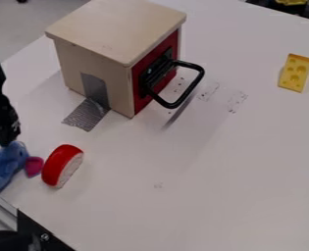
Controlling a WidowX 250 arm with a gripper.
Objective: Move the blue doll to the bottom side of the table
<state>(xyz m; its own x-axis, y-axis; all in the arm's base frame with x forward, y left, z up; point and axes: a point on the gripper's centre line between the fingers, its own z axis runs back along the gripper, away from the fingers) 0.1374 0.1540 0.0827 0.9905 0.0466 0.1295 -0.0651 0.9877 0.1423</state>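
At the left edge of the camera view is my black gripper (5, 136), low over the table (202, 196). Directly below it lies the blue doll (6, 163), its upper part meeting the gripper's lower end in the view. Whether the two touch cannot be made out. The doll is partly cut off by the view's edge, and a pink part (34, 166) shows on its right side.
A red and white round object (63, 165) stands just right of the doll. Behind it is a wooden box (104, 63) with a red front and a black handle. A yellow cheese-like block (295, 73) lies at the right. A metal rail (1, 211) and black parts occupy the lower left.
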